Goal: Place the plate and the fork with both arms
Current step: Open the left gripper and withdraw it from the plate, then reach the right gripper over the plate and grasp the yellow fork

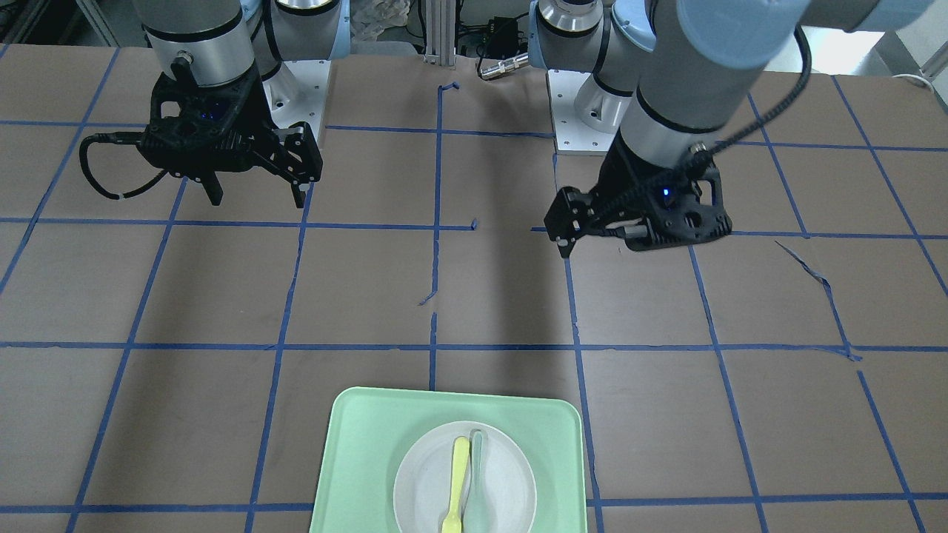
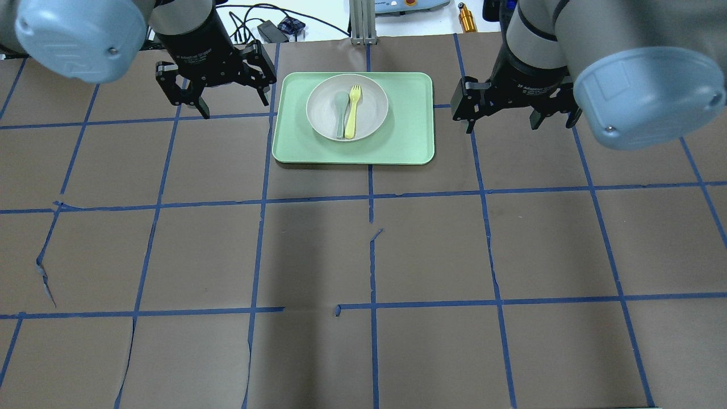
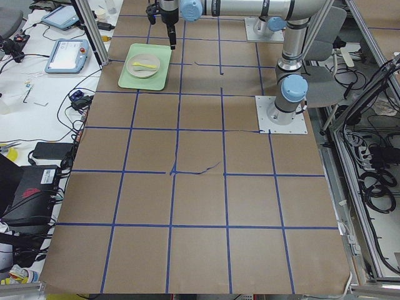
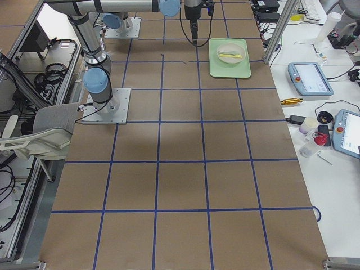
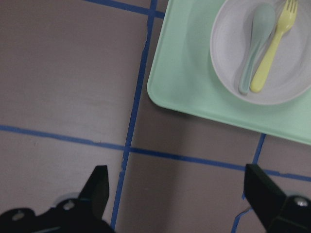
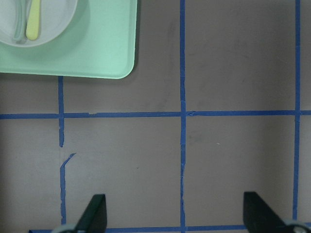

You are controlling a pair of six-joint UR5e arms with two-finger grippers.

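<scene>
Brown desk (image 2: 363,255) bears a green tray (image 2: 409,142); its plate (image 2: 372,108) carries fork (image 2: 352,113) beside spoon (image 2: 341,113). Left hand (image 2: 233,109) and right hand (image 2: 511,122) hang spread, flanking it.

Pale-yellow fork (image 2: 352,111) flat inside round white plate (image 2: 373,113), plate on mint-green tray (image 2: 410,143).

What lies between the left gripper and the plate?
Overhead view: from left gripper to plate, only table with a blue tape line, then the tray floor.

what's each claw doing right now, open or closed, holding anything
left claw: open, holding nothing
right claw: open, holding nothing
</scene>
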